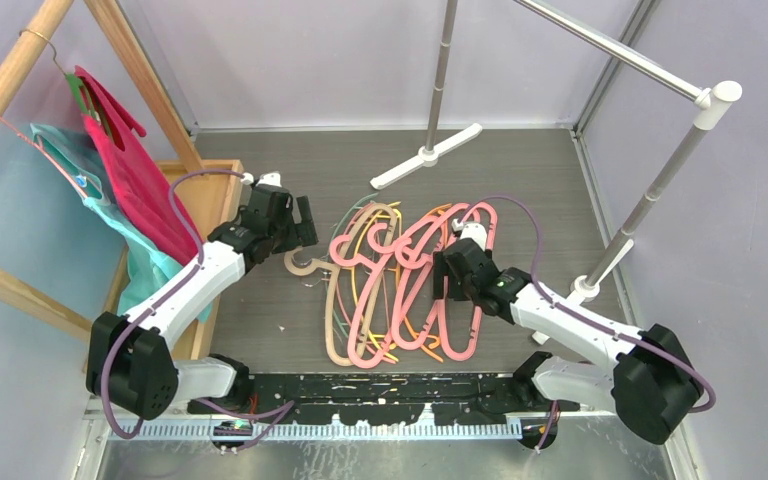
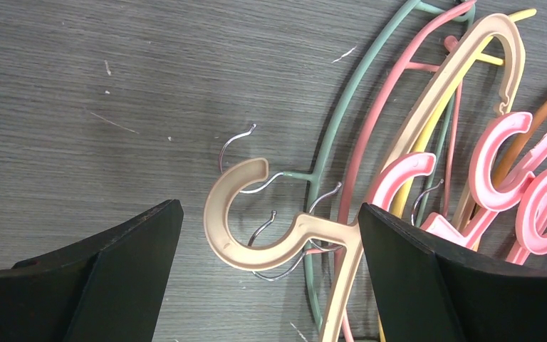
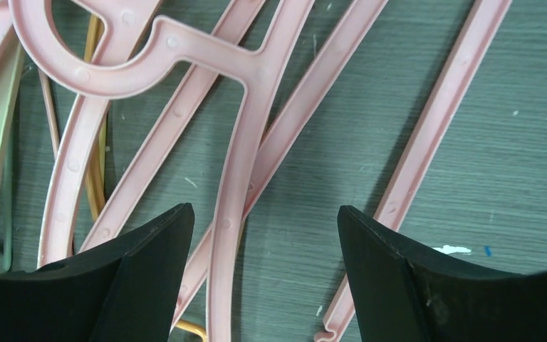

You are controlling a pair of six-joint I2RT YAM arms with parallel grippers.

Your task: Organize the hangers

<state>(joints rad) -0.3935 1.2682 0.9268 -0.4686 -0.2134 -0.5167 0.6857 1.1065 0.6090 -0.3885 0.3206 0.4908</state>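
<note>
— Where are the thin bare plastic hangers?

— In one tangled heap of pink, beige, yellow, orange and pale green, flat on the grey wood-grain desk between the two arms; most hooks point to the left.

— And the left fingers?

— Spread wide and holding nothing; they hover over the heap's left edge, above the open hook of the beige plastic hanger; thin wire hooks lie just beside it.

— The right fingers?

— Apart too, and empty; they hang over the heap's right side, with a flat pink plastic hanger under the gap; I cannot tell whether they touch it.

— Anything around them?

— A wooden rack at the left carries a magenta garment and a teal garment; a metal rail stand rises at the right.
</note>
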